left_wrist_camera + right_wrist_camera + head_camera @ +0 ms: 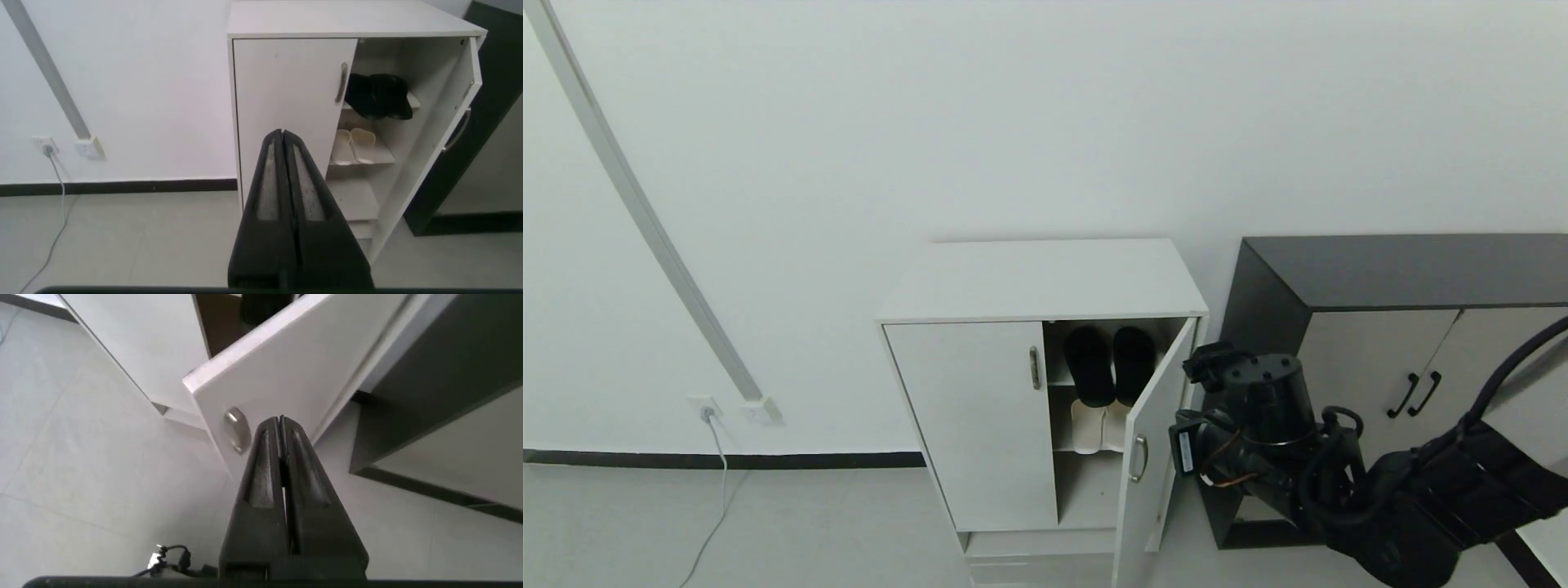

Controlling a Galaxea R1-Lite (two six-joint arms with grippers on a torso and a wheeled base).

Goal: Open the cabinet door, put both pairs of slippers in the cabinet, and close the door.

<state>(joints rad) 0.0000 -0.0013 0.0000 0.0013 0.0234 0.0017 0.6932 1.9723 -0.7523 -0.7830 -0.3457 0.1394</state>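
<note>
The white cabinet (1045,282) stands against the wall with its left door shut and its right door (1152,441) swung partly open. A black pair of slippers (1109,363) lies on the upper shelf and a white pair of slippers (1098,425) on the shelf below. Both pairs show again as the black slippers (377,94) and the white slippers (355,147). My right gripper (282,423) is shut and empty, at the open door's outer face beside its metal handle (235,429). My left gripper (282,135) is shut and empty, back from the cabinet front.
A dark cabinet (1405,269) with two handled doors stands close on the right of the open door. On the left wall are a socket with a cable (704,407) and a slanted conduit (645,212). Bare floor (768,523) lies left of the white cabinet.
</note>
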